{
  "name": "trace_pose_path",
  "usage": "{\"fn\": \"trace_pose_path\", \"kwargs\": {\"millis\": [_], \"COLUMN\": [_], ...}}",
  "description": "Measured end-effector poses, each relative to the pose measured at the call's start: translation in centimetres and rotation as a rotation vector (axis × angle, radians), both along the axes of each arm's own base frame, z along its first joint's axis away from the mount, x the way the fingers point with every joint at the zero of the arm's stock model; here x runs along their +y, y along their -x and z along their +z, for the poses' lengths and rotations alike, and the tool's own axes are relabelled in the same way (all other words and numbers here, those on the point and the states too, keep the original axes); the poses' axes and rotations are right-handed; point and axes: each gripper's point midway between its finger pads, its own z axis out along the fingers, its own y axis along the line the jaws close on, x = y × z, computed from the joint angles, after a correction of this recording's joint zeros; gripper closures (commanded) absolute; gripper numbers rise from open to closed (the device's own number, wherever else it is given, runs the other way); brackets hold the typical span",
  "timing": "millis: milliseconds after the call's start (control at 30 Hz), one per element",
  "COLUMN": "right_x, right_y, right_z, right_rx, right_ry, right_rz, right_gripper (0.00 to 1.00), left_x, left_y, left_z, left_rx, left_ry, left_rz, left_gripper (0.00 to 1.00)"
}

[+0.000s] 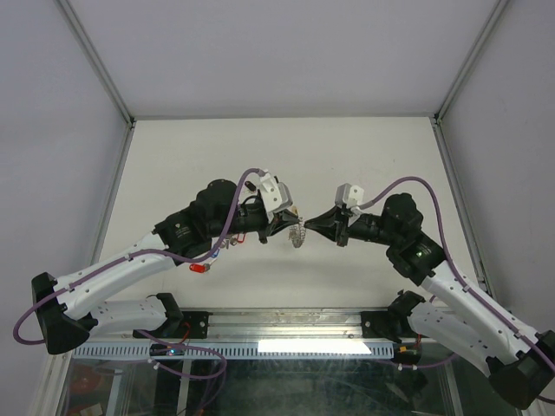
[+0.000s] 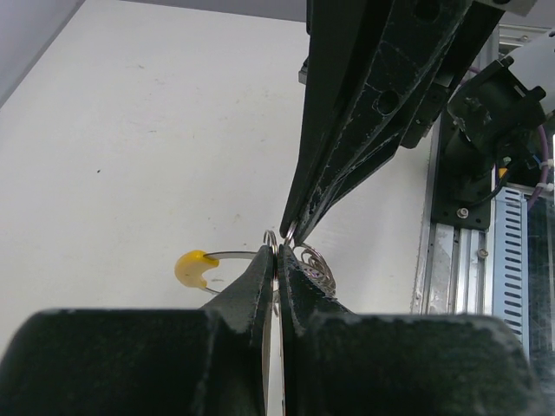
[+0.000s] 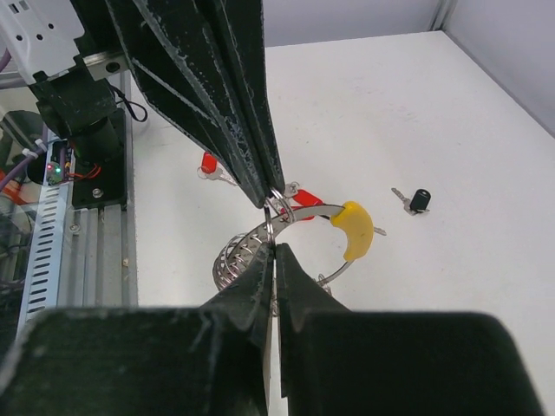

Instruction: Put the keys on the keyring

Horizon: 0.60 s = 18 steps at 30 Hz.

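The keyring (image 3: 278, 217), a thin silver wire ring, hangs above the table between both grippers. My left gripper (image 2: 277, 251) is shut on one side of it, and the ring's edge (image 2: 270, 237) peeks out at the tips. My right gripper (image 3: 276, 250) is shut on the opposite side. In the top view the two grippers, left (image 1: 293, 218) and right (image 1: 317, 224), meet tip to tip over the table's middle. A red-tagged key (image 3: 310, 198) lies beneath the left arm. Another red-tagged key (image 1: 199, 268) lies by the left arm. A black-capped key (image 3: 417, 200) lies further off.
Between the grippers hangs a curved metal band with a yellow crescent end (image 3: 355, 230) and a wire coil (image 3: 236, 260). A metal rail (image 1: 286, 325) with the arm bases runs along the near edge. Grey walls enclose the white table (image 1: 191, 165).
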Motion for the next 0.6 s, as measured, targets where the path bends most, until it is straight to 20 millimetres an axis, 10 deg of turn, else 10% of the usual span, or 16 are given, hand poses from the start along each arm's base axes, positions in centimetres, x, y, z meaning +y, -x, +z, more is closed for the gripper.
{"fn": "trace_pose_path", "kwargs": {"millis": [600], "right_x": [-0.4], "right_y": [0.7], "right_z": [0.2], "right_rx": [-0.142], "right_ry": [0.014], "right_rz": [0.016], "right_gripper": [0.85], "left_x": [-0.4], "left_y": [-0.2], "left_z": [1.0], "left_rx": [0.029], "left_ry": [0.058], "left_rz": [-0.004], "left_gripper": [1.0]}}
